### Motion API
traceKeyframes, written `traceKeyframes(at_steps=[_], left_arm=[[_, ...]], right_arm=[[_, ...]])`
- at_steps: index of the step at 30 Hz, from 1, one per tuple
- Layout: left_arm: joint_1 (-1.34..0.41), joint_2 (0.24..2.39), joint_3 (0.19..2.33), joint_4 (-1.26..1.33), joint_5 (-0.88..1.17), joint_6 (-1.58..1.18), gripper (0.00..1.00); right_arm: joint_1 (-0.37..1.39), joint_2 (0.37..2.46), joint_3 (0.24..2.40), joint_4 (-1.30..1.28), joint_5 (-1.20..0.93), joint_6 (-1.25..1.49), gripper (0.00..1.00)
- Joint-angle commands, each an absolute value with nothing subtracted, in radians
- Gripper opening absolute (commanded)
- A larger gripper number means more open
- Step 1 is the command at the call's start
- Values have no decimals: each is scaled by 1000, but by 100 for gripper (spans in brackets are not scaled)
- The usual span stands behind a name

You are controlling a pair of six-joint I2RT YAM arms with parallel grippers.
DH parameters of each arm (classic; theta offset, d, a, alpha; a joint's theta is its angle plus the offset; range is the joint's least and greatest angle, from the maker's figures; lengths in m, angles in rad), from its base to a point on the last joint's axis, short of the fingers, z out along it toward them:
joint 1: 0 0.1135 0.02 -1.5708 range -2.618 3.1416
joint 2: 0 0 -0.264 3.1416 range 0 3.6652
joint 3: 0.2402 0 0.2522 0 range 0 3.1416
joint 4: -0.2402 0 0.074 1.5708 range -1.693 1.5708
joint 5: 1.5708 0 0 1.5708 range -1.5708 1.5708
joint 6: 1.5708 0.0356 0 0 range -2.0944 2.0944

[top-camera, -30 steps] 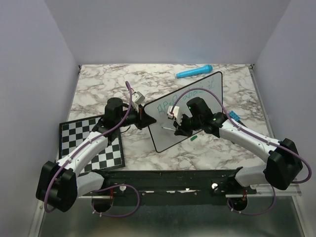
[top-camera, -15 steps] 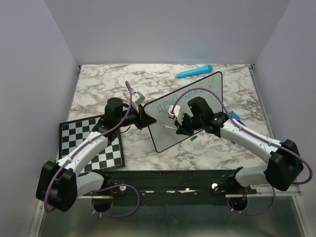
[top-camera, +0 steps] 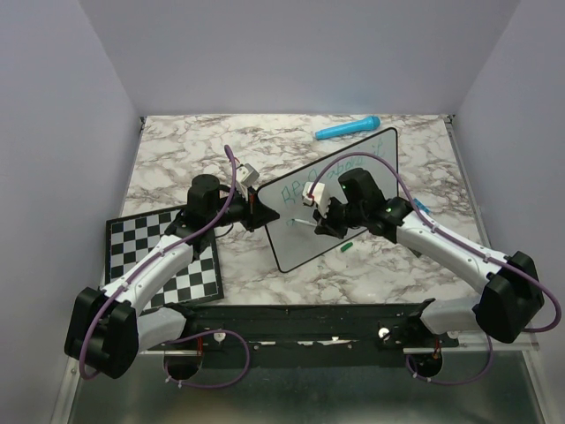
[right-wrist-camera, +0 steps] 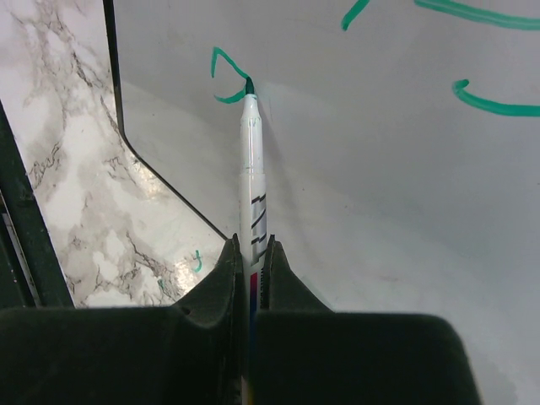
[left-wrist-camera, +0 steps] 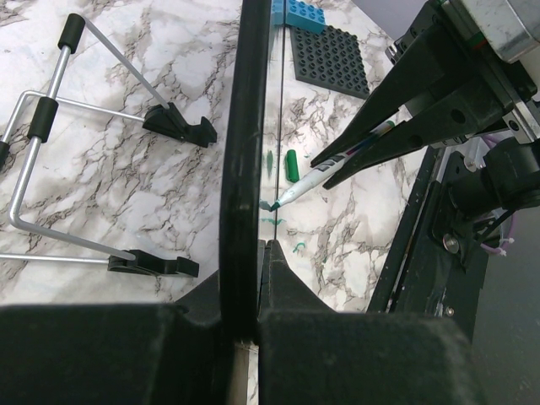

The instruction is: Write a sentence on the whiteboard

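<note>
Your left gripper (left-wrist-camera: 251, 253) clamps the whiteboard (right-wrist-camera: 380, 211) at its rim while your right gripper (right-wrist-camera: 251, 251), clenched on the marker (right-wrist-camera: 251, 169), touches the tip to its face.

**Your right arm carried the pen tip a little farther up the board.**

Over the last second you slid the right gripper (top-camera: 320, 221) and its white green-tipped marker (top-camera: 302, 222) a short way up the large white black-rimmed whiteboard (top-camera: 300, 252), away from the arm bases. The tip ended slightly higher near the board's left edge than where it started. Your right wrist turned as it went. The forearm also swung farther out over the table and, seen from overhead, covered more of the small blue toy brick (left-wrist-camera: 297, 14).
</note>
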State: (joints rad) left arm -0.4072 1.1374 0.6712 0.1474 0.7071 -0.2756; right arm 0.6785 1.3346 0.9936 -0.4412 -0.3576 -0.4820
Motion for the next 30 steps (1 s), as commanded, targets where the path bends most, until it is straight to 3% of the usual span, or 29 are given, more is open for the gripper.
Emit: traceKeyframes(at_steps=[1, 30], left_arm=[[-410, 1167, 653, 32, 634, -193, 0], [-410, 1173, 658, 26, 635, -186, 0]], right_arm=[[669, 1322, 1023, -413, -322, -471, 1], [640, 1306, 965, -476, -322, -511, 0]])
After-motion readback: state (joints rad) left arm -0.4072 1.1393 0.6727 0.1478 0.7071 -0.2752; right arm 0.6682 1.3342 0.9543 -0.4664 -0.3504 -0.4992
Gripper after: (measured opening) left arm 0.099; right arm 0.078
